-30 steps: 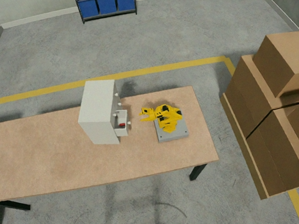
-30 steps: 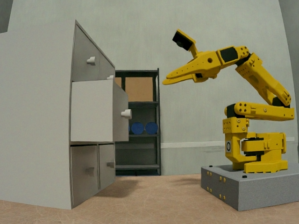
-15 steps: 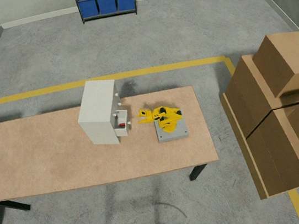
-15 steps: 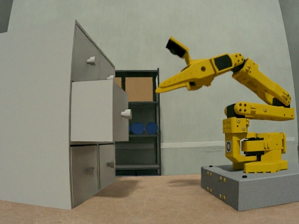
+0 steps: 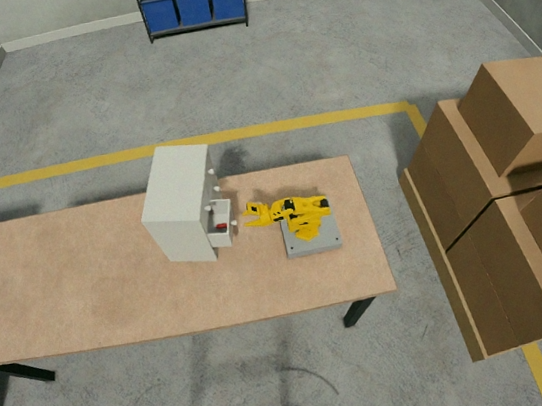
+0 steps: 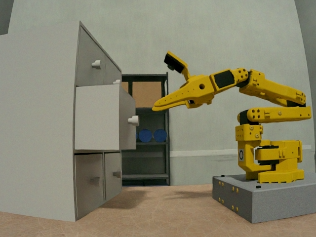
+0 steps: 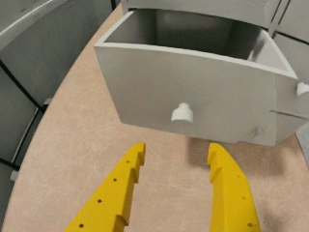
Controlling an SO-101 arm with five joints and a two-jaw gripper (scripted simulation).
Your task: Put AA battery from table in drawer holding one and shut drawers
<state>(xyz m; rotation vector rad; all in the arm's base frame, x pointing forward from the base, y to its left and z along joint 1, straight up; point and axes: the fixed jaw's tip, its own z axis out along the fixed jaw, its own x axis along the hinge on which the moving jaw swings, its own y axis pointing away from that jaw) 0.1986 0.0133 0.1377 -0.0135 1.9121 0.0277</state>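
The grey-white cabinet (image 5: 177, 182) (image 6: 38, 114) has one drawer (image 5: 220, 239) (image 6: 97, 117) (image 7: 183, 82) pulled out, in the row above the bottom one. Its knob (image 5: 233, 222) (image 6: 133, 120) (image 7: 182, 113) faces the arm. A red battery (image 5: 221, 225) lies inside near the drawer's front; whether another lies there cannot be told from the top view, and the front wall hides the drawer floor in the wrist view. My gripper (image 5: 245, 219) (image 6: 153, 107) (image 7: 178, 147) is partly open and empty, in front of the knob with a gap, slightly above knob height. The other visible drawers look shut.
The cabinet and the arm's grey base (image 5: 313, 245) (image 6: 232, 196) stand on the table (image 5: 63, 282) (image 6: 166, 209) (image 7: 68, 159). A neighbouring drawer's knob (image 7: 302, 89) shows at the right edge of the wrist view. The table's far edge runs behind the cabinet.
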